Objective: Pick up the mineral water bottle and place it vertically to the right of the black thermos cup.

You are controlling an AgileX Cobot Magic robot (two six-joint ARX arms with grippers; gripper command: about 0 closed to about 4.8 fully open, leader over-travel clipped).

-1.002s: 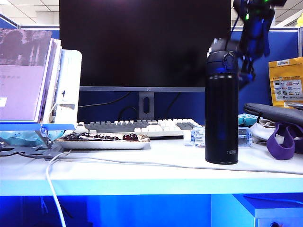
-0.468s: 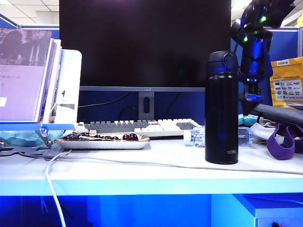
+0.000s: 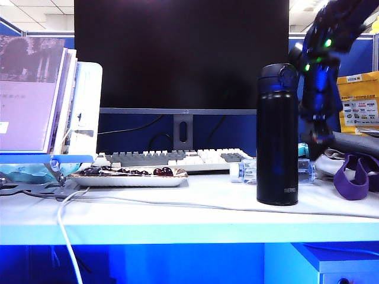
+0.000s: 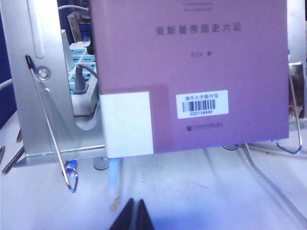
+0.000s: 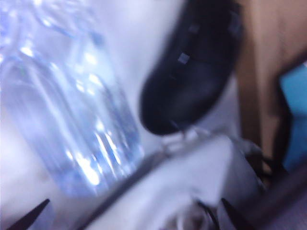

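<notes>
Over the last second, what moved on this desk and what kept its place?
The right arm came down behind the black thermos cup, bringing the right pincer, jaws open, close over the mineral water bottle, which lies on its side behind the cup. Nothing has been gripped. The bottle, cup, keyboard and tray kept their places. The left pincer sits shut before the book stand.

Right arm [image 3: 323,77] slanting down from two o'clock toward three o'clock of the exterior view; right gripper [image 5: 139,215] spread wide, empty, only fingertips [image 5: 29,218] showing; left gripper [image 4: 134,215] low, parked, tips pressed together, gripping nothing.
</notes>
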